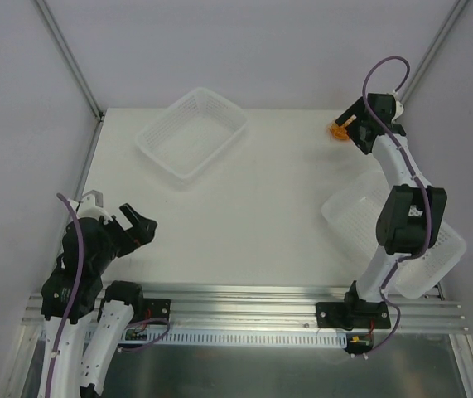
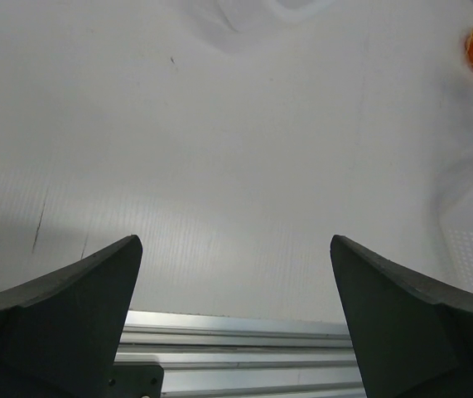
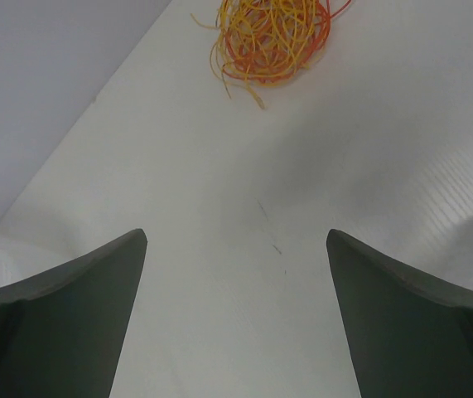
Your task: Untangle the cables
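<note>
You have the cables [image 3: 269,37] lying in one orange-and-red tangle at the far right of the table [image 1: 261,215], just ahead of your right gripper [image 3: 236,240], spread wide and empty, as is your left gripper [image 2: 236,242].

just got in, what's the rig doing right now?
The right gripper is open and pointed at a tangled bundle of orange and red cables at the far right of the table, not touching it. The left gripper sits open and empty at the near left. Nothing is untangled yet.
</note>
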### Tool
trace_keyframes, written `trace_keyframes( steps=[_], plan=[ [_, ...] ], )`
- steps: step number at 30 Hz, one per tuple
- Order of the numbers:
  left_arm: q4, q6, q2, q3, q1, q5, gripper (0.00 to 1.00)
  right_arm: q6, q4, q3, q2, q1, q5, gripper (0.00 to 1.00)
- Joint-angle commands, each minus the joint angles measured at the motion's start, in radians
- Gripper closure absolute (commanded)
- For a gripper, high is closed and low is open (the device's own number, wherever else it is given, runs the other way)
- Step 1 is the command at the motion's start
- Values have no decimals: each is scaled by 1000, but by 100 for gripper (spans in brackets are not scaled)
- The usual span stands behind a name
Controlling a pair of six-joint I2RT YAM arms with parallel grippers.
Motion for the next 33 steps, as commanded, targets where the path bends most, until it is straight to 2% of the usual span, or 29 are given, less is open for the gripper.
trace_keyframes(
  steps=[1,6,12,19,23,29,32,33],
  plan=[
    [67,11,-12,-40,-4,21,1,64,145,65,94,-34,-28,6],
    [93,29,-22,-56,-6,91,1,64,151,178,219,-51,6,8],
    [107,52,-43,-69,-6,102,1,79,182,312,372,-61,2,14],
    [116,63,-45,-66,-4,107,1,134,200,399,498,-73,26,22],
    [117,48,-31,-66,-4,97,1,190,217,424,556,-86,14,24],
    [125,28,9,-63,-6,96,1,226,251,479,637,-100,-3,37],
    [130,23,27,-57,-4,94,1,245,266,479,651,-106,-15,51],
    [130,23,30,-56,-4,96,1,246,271,472,650,-106,-18,61]
  ],
)
